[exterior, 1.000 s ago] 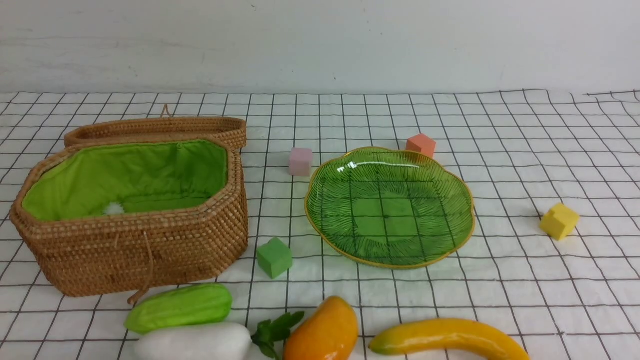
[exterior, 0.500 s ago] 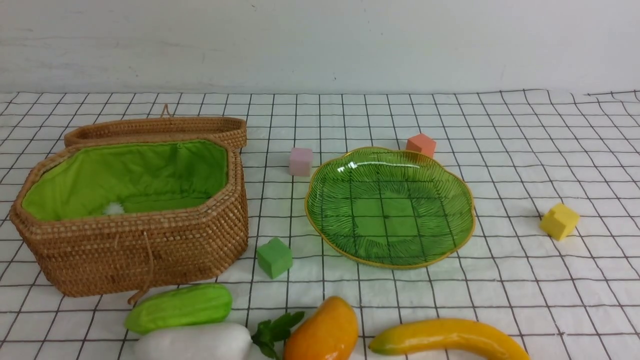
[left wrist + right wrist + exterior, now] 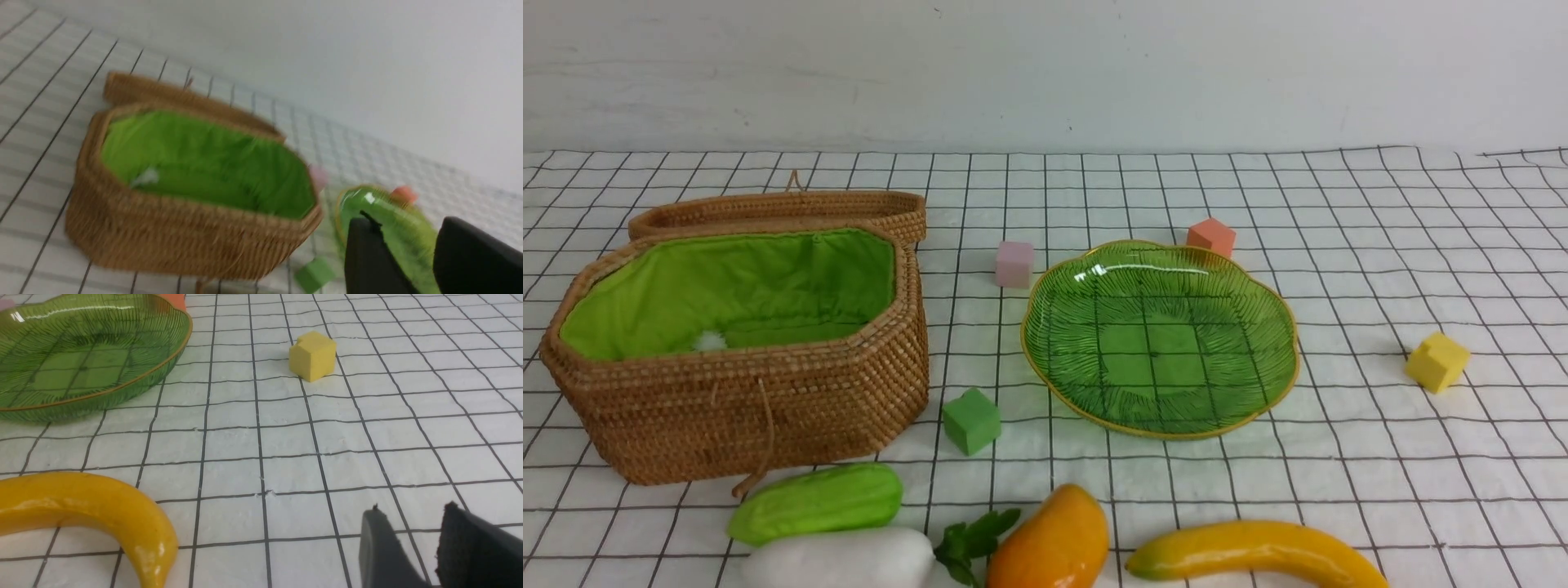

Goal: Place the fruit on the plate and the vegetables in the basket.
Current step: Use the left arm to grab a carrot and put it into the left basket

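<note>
1. Only the left hand has moved, upward, since the earlier frames; in the front view every item lies where it lay.
2. The left hand (image 3: pixel 408 228) is open, its two black fingers apart with nothing between them. Its blurred wrist view looks toward the basket and the plate.
3. The right hand (image 3: pixel 412 510) is also empty, its fingers a little apart above the bare counter (image 3: pixel 1339 457).
4. Taking 12 o'clock as away from the robot, the basket (image 3: pixel 743 408) sits at the plate's 9 o'clock. Its lid (image 3: pixel 784 211) lies open at its 12 o'clock side.
5. The plate (image 3: pixel 1160 343) sits mid-counter. The banana (image 3: pixel 1258 551) lies on the counter at the plate's 5 o'clock and the mango (image 3: pixel 1049 543) at its 7 o'clock, both apart from the rim.
6. The cucumber (image 3: pixel 817 502) lies just outside the basket at its 5 o'clock. The radish (image 3: pixel 841 559) lies just beside the cucumber at the cucumber's 6 o'clock, its leaves reaching to the mango.
7. Around the plate, the green cube (image 3: pixel 970 420) is at 8 o'clock, the pink cube (image 3: pixel 1014 264) at 10 o'clock, the orange cube (image 3: pixel 1210 237) just beyond the rim at 1 o'clock, and the yellow cube (image 3: pixel 1437 361) well apart at 3 o'clock.
</note>
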`<move>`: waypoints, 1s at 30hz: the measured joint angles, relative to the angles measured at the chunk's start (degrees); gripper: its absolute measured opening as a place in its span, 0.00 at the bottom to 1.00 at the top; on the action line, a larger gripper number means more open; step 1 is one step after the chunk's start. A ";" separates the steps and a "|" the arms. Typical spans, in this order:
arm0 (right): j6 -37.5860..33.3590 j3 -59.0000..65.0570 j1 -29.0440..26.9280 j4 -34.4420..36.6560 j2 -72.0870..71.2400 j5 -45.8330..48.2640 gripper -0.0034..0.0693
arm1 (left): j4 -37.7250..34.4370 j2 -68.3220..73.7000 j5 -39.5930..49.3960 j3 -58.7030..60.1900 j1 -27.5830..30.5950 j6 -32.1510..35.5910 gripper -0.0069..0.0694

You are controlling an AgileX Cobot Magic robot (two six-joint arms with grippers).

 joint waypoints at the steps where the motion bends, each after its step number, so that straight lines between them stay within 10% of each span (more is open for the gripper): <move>1: 0.00 0.00 0.00 0.00 0.00 0.00 0.38 | -0.12 0.75 0.33 0.00 0.00 -0.68 0.40; 9: 0.00 0.00 0.00 0.00 0.00 0.00 0.38 | -10.10 17.02 18.92 1.84 0.00 -13.12 0.41; 18: 0.00 0.00 0.00 0.00 0.00 0.00 0.38 | -29.28 24.01 9.25 19.30 0.00 -5.42 0.64; 30: 0.00 0.00 0.00 0.00 0.00 0.00 0.38 | -31.53 30.08 8.65 19.74 -1.41 2.51 0.92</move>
